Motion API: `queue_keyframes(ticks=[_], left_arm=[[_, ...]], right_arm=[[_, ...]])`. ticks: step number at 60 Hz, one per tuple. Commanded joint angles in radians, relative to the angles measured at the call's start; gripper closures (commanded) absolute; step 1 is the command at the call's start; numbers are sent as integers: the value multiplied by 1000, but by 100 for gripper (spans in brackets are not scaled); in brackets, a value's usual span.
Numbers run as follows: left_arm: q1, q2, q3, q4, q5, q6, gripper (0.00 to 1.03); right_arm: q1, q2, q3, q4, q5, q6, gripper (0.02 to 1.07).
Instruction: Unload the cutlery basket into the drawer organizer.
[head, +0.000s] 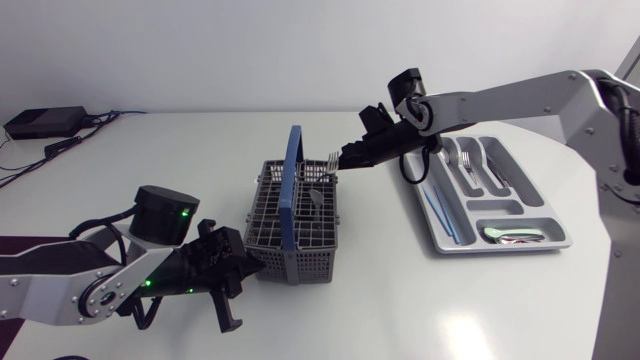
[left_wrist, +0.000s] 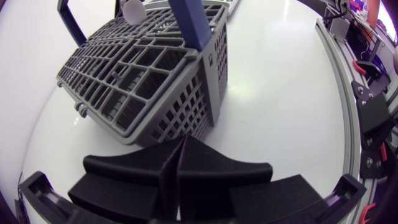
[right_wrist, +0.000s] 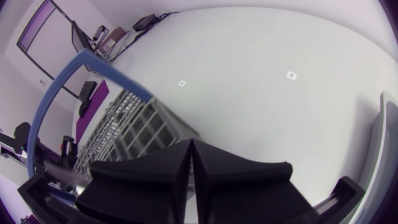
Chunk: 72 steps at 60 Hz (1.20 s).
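left arm (head: 60, 280): silver-grey, black joints, green lights | right arm (head: 500, 100): silver-grey | left claw (left_wrist: 180, 146): matte black

Grey cutlery basket (head: 270, 225) mid-table, blue handle (head: 293, 190) upright, grey drawer organizer (head: 560, 238) rightward, apparently holding forks (head: 468, 165)

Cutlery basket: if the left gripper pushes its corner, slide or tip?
Probably slides: the cutlery basket sits wide and low on the smooth table. Its open plastic mesh looks light, so it may pivot from a corner push by the left gripper.
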Motion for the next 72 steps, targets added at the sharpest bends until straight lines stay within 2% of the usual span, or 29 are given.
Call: queue_keyframes(ticks=[1, 9, 15, 34, 52, 63, 72], left_arm=[[47, 40, -10, 55, -22, 29, 86], [102, 61, -2, 74, -18, 49, 86], [115, 59, -7, 71, -10, 52, 86], [81, -30, -27, 21, -9, 32, 86], [41, -108, -35, -54, -9, 32, 86], [49, -86, -27, -48, -9, 35, 86], [87, -46, -16, -25, -7, 52, 86]], right_arm=[[22, -71, -84, -10, -37, -16, 97], [11, -146, -177, -1, -43, -39, 97], [-15, -168, -194, 28, -33, -31, 97], [-55, 44, 74, 13, -26, 24, 97], [-35, 171, 249, 14, -24, 67, 97], [-4, 210, 303, 13, -32, 81, 97], [12, 210, 286, 5, -61, 73, 97]])
